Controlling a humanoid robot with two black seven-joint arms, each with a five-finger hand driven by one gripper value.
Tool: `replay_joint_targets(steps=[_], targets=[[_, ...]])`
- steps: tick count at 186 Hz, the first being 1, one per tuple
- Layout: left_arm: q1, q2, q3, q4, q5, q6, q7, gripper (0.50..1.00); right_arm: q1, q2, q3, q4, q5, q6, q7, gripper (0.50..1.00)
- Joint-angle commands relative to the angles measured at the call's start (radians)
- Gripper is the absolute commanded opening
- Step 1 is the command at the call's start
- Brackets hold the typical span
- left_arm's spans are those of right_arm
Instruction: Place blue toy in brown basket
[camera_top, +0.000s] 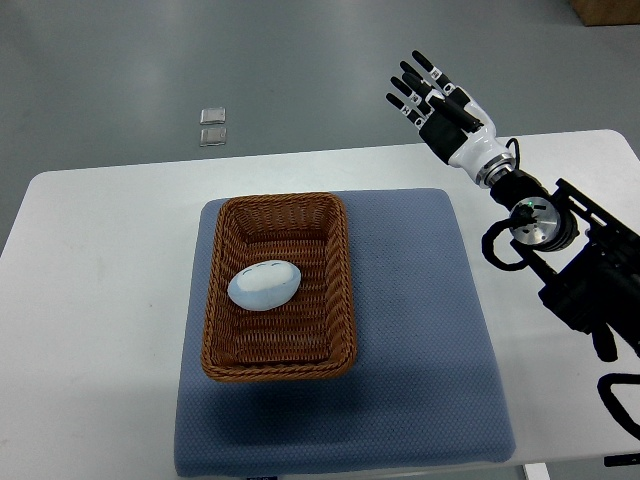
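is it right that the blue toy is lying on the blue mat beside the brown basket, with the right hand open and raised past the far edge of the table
Not quite. The top view shows the blue toy lying inside the brown basket, not beside it on the blue mat. The rest holds: the right hand is open, fingers spread, raised past the far edge of the table.

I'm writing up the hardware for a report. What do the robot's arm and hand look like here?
Only the right arm shows. The right hand has black segmented fingers with small white bands at the joints, a black palm and a white wrist shell. Behind it sits a round silver joint with a small green light, looped black cables and a blocky black forearm.
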Motion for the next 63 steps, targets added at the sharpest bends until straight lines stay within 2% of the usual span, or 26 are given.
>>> replay_joint_targets(steps=[1,28,63], targets=[[0.000,0.000,-0.001,0.000,0.000,0.000,0.000,1.000,-0.028,0.026,0.017,-0.034,0.002,0.000,0.000,0.911],[0.000,0.000,-0.003,0.002,0.000,0.000,0.000,1.000,-0.035,0.035,0.015,-0.079,0.002,0.004,0.001,0.911],[0.002,0.000,-0.003,0.002,0.000,0.000,0.000,1.000,-0.037,0.038,0.017,-0.080,0.002,0.035,0.021,0.911]])
